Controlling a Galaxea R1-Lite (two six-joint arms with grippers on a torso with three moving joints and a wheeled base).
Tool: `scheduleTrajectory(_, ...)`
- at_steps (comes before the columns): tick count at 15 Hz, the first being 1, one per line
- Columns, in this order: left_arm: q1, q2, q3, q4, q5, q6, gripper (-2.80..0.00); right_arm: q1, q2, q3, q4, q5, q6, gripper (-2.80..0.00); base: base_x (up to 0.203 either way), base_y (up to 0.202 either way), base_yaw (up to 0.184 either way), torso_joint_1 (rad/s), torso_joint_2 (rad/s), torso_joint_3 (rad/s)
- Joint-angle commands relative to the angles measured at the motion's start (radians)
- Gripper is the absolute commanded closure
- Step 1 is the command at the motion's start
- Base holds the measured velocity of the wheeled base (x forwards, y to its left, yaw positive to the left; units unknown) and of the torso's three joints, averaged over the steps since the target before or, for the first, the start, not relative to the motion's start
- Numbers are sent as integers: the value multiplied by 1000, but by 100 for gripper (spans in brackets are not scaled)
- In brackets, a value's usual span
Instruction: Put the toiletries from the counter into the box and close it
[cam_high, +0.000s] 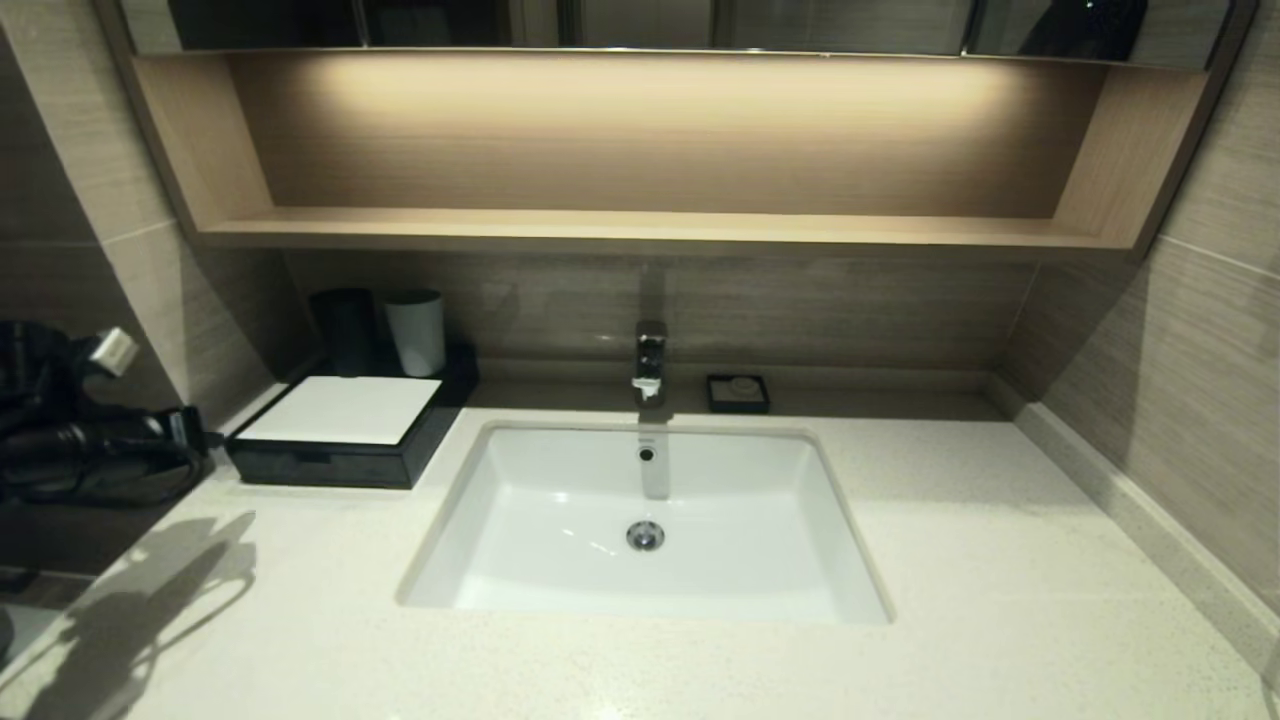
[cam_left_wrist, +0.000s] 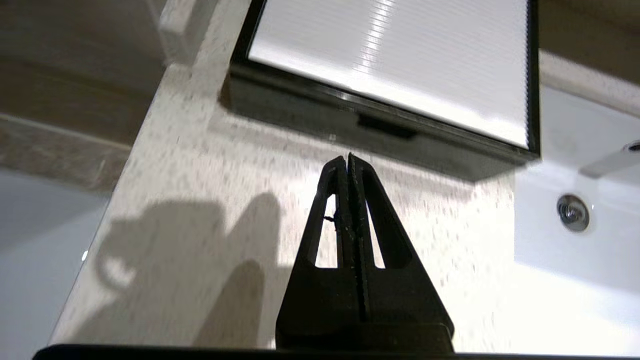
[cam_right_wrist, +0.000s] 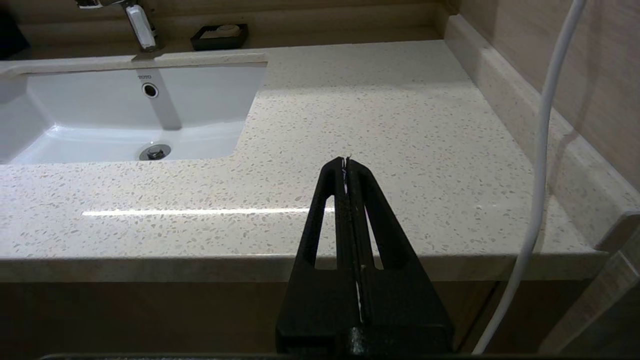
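Now your left end effector (cam_left_wrist: 348, 159) hovers pressed together, empty, just before the box (cam_left_wrist: 395, 65), which sits closed on the worktop (cam_left_wrist: 210, 165) left of the sink (cam_high: 640, 520). Your right end effector (cam_right_wrist: 346, 161), also pressed together, hangs before the worktop, right of the sink.

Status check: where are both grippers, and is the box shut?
Left gripper shut, empty, above counter facing box front. Right gripper shut, parked off the counter's near edge. Box closed, no toiletries visible. Nothing in the way.

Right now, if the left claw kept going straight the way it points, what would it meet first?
Probably the box's black drawer front, near its notch; the shut left claw points at it over bare counter, though depth is unclear.
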Motion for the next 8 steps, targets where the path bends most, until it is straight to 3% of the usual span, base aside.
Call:
scheduleTrajectory(1, -6, -335, 209, 22, 35, 33, 0, 0, 2, 0, 0, -1, 0, 0, 0, 0, 0, 0, 0, 0)
scheduleTrajectory(4, -13, -639, 413, 92, 125, 60, 0, 0, 2, 0, 0, -1, 0, 0, 0, 0, 0, 0, 0, 0)
scheduleTrajectory(5, -28, -744, 446, 189, 175, 65, 0, 0, 2, 0, 0, -1, 0, 0, 0, 0, 0, 0, 0, 0)
scheduleTrajectory(6, -54, -836, 457, 353, 227, 65, 0, 0, 1, -1, 0, -1, 0, 0, 0, 0, 0, 0, 0, 0)
scheduleTrajectory(8, -133, -994, 410, 789, 314, 38, 0, 0, 2, 0, -1, -1, 0, 0, 0, 0, 0, 0, 0, 0)
